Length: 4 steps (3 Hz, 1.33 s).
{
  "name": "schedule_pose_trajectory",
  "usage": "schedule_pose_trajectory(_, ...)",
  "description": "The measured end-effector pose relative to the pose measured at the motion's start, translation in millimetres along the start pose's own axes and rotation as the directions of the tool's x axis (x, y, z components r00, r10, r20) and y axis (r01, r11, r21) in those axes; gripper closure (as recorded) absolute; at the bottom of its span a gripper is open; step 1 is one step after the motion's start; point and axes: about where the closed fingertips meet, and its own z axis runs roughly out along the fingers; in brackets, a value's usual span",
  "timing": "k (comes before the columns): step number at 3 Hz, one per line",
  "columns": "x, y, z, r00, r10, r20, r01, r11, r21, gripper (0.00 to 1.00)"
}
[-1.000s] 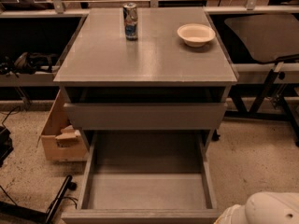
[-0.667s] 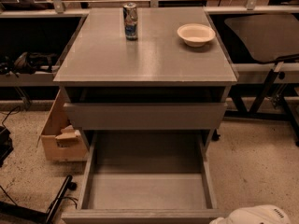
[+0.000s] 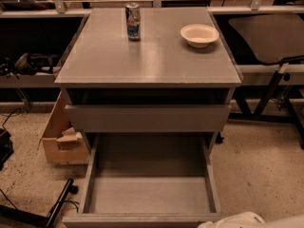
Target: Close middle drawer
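Observation:
The grey cabinet point(image 3: 147, 56) stands in the middle of the camera view. Its middle drawer point(image 3: 149, 194) is pulled far out toward me; it is a wide, shallow, empty grey box whose front edge point(image 3: 142, 220) lies at the bottom of the frame. The uppermost drawer front point(image 3: 147, 118) sits above it, just under the cabinet top. The lowest drawer is hidden beneath the open one. A white rounded part of my arm point(image 3: 237, 221) shows at the bottom right, beside the open drawer's front right corner. The gripper itself is out of view.
A drink can point(image 3: 133, 21) and a white bowl point(image 3: 199, 34) stand on the cabinet top. A cardboard box point(image 3: 59, 137) sits on the floor at the cabinet's left. Black frames and table legs point(image 3: 270, 94) flank both sides. A black bar point(image 3: 59, 208) lies on the floor at the lower left.
The white arm part at the bottom right has moved left and sunk lower in the frame. The drawers, can and bowl have not moved.

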Motion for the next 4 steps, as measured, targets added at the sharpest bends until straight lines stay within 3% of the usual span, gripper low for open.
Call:
schedule_pose_trajectory(1, -25.0, -22.1, 17.8, 0.995, 0.04, 0.088, -0.043, 0.9984, 0.036, 1.0)
schedule_pose_trajectory(2, -41.0, -31.7, 24.0, 0.99, 0.047, 0.134, -0.055, 0.9968, 0.058, 1.0)
schedule_pose_trajectory(4, -47.6, -37.9, 31.2, 0.986, 0.047, 0.158, -0.058, 0.9963, 0.063, 1.0)
